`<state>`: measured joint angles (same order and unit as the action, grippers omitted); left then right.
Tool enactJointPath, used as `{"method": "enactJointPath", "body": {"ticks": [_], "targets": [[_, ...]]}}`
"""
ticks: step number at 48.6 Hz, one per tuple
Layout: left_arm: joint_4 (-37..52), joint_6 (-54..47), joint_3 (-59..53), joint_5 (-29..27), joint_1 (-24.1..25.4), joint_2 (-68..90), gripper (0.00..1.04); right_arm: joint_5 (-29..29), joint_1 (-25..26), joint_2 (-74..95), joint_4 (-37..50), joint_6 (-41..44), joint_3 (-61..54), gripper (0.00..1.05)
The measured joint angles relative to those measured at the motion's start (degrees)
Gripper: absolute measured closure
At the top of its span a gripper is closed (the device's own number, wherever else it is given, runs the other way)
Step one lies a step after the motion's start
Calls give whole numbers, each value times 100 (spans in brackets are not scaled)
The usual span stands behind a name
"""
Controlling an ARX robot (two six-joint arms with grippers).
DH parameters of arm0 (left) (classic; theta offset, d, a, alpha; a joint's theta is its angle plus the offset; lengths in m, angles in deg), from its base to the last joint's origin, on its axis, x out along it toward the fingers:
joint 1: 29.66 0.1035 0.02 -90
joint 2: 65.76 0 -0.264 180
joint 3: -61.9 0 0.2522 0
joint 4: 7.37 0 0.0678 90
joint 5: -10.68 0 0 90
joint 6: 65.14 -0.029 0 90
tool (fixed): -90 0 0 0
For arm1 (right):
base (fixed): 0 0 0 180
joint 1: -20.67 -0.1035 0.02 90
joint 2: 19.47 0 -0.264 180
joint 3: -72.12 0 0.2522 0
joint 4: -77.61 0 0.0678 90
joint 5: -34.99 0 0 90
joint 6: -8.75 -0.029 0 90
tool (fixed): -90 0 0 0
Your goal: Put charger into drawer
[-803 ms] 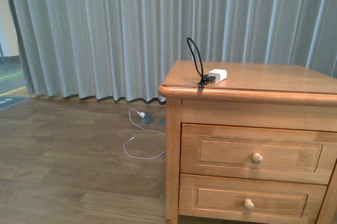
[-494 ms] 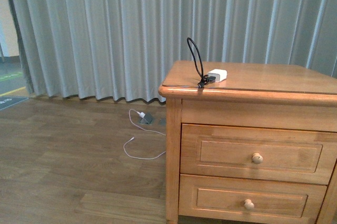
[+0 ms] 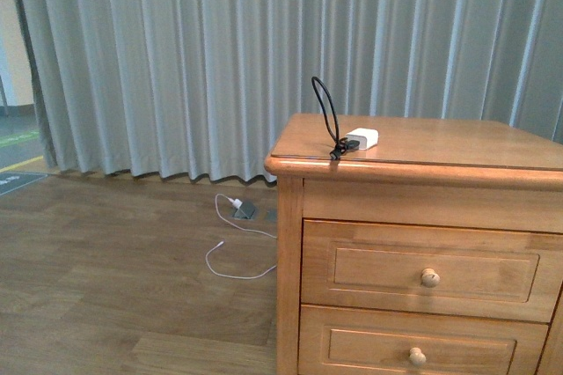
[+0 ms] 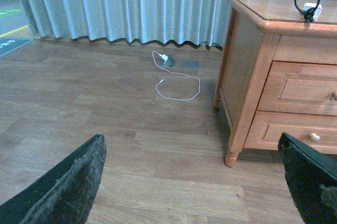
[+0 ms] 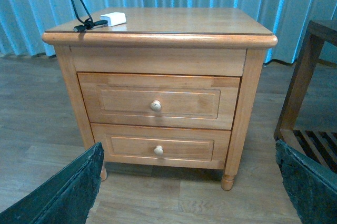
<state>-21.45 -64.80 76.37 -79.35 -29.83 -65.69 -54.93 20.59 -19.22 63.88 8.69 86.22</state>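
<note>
We are seeing the charger (image 3: 362,138) lying on top of the nightstand (image 3: 290,216), near its front edge. The drawer (image 3: 431,271) is sitting shut. Our left gripper (image 4: 190,150) and right gripper (image 5: 189,153) are gaping wide, holding nothing.

- The right gripper (image 5: 188,153) is spread wide and empty.
- The drawer (image 5: 158,102) is closed, straight ahead of the gripper.
- The charger (image 5: 113,18) lies beyond on the bench (image 5: 210,21) top, toward one finger's side.

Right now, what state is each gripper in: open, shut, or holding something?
Left gripper: open, fingers wide apart, holding nothing.
Right gripper: open, fingers wide apart, holding nothing.
</note>
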Motion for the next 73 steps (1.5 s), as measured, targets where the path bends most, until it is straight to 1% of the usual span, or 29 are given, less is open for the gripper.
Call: {"method": "enactJointPath", "body": {"ticks": [2, 4, 5, 7, 8, 10, 14, 18, 26, 32, 40, 48, 55, 73], "targets": [[0, 0, 0, 0, 0, 0, 6, 72, -15, 13, -20, 13, 2, 8], [0, 0, 0, 0, 0, 0, 6, 551, -210, 142, -387, 83, 120, 8], [0, 0, 0, 0, 0, 0, 6, 955, -350, 260, -588, 101, 188, 8], [0, 0, 0, 0, 0, 0, 6, 1491, -588, 520, -848, 59, 282, 8], [0, 2, 0, 0, 0, 0, 6, 1644, -678, 662, -914, 2, 306, 8], [0, 0, 0, 0, 0, 0, 6, 1749, -782, 953, -920, -120, 339, 8], [0, 0, 0, 2, 0, 0, 6, 1670, -894, 1744, -522, -439, 542, 8], [0, 0, 0, 0, 0, 0, 6, 1641, -909, 2400, 52, -476, 741, 8], [0, 0, 0, 0, 0, 0, 6, 1416, -852, 4509, 1685, -476, 1244, 8], [0, 0, 0, 0, 0, 0, 6, 1274, -879, 6131, 2750, -476, 1666, 8], [0, 0, 0, 0, 0, 0, 6, 1283, -1104, 7954, 3652, -468, 2511, 8], [0, 0, 0, 0, 0, 0, 6, 1285, -1364, 9958, 4170, -461, 3821, 8], [0, 0, 0, 0, 0, 0, 6, 1386, -1388, 11193, 4336, -450, 4819, 8], [0, 0, 0, 0, 0, 0, 6, 1744, -1292, 13011, 4411, -531, 6620, 8]]}}
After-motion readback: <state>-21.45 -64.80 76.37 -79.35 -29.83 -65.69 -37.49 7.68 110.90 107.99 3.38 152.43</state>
